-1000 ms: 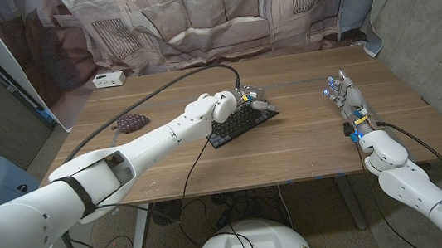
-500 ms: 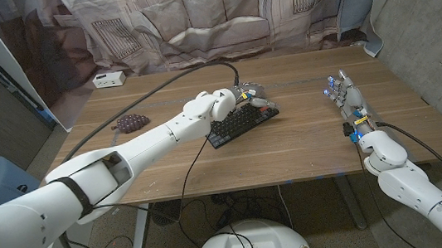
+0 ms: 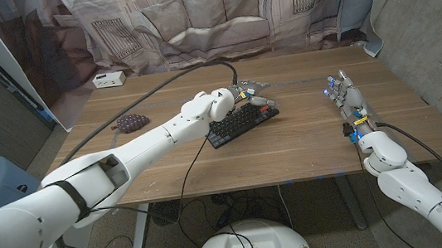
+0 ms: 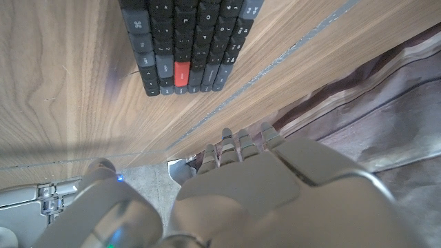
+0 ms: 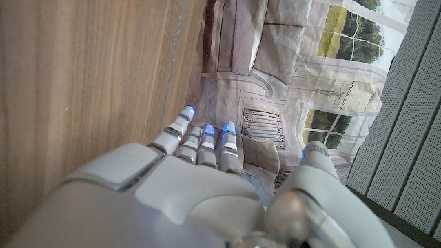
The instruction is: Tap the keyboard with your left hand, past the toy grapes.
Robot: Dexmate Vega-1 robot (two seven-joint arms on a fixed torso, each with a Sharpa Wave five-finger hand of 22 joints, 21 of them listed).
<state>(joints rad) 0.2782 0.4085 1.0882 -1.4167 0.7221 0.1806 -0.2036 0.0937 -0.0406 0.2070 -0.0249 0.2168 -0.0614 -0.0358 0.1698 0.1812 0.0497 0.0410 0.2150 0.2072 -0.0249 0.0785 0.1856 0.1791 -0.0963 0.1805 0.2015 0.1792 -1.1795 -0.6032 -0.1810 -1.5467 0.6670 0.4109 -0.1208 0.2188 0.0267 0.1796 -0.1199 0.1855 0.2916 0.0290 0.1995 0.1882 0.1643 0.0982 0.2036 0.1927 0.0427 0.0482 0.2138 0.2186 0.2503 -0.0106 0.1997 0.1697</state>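
A flat black keyboard [image 3: 243, 123] with one red key (its legends too small to be read) is seen lying aslant at the middle of the wood-grained counter [image 3: 307, 143], and the knobbly dark toy grapes [image 3: 131, 122] are found well apart near its left edge. The smooth white left hand [image 3: 245, 97] is held over the keyboard's far end, fingers loosely apart and holding nothing. The right hand [image 3: 345, 97] is held above the counter's right side, fingers straight and empty, before a drape printed with a sofa [image 3: 209, 21].
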